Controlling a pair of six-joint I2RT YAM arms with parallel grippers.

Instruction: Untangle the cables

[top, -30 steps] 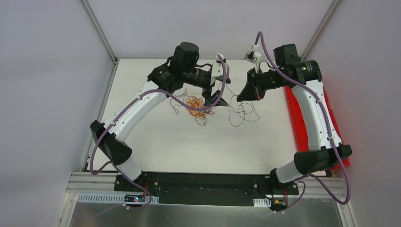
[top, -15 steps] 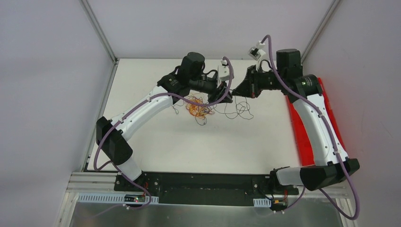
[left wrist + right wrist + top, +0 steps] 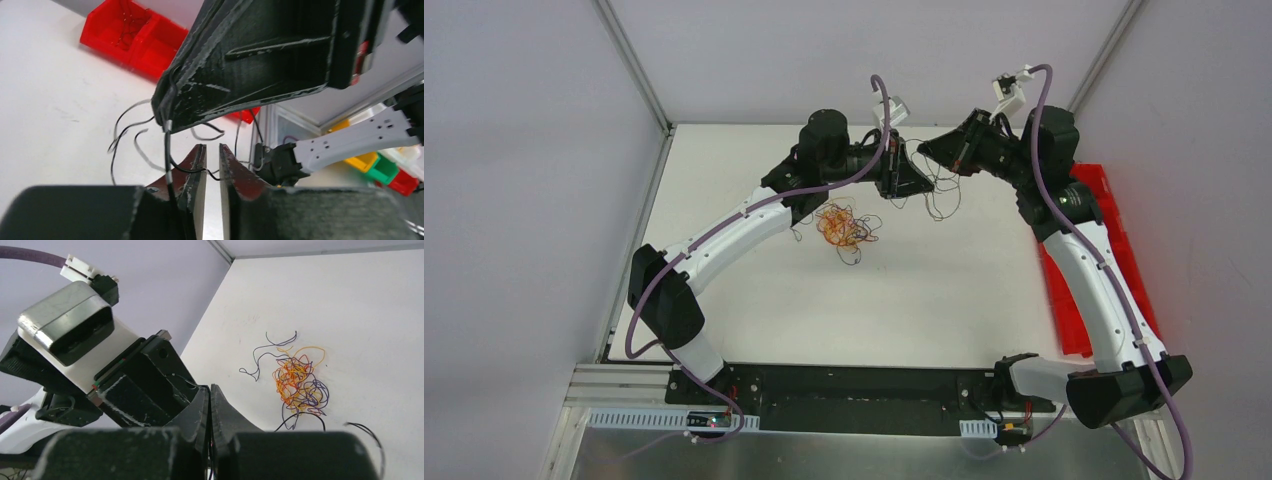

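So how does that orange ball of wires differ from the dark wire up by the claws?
The orange ball is orange, yellow and purple wires knotted together; the dark wire hangs in loose loops. The ball lies on the table; the dark wire is lifted, hanging from the right gripper. Both are very thin.

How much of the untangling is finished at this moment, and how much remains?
Done: a few strands seem to lie in the red bin. In hand: the right pincer is shut on one dark cable, and the left pincer stands around the same cable with a slim gap between its jaws. Left: the orange and purple tangle on the table is knotted, so most of the job is ahead.
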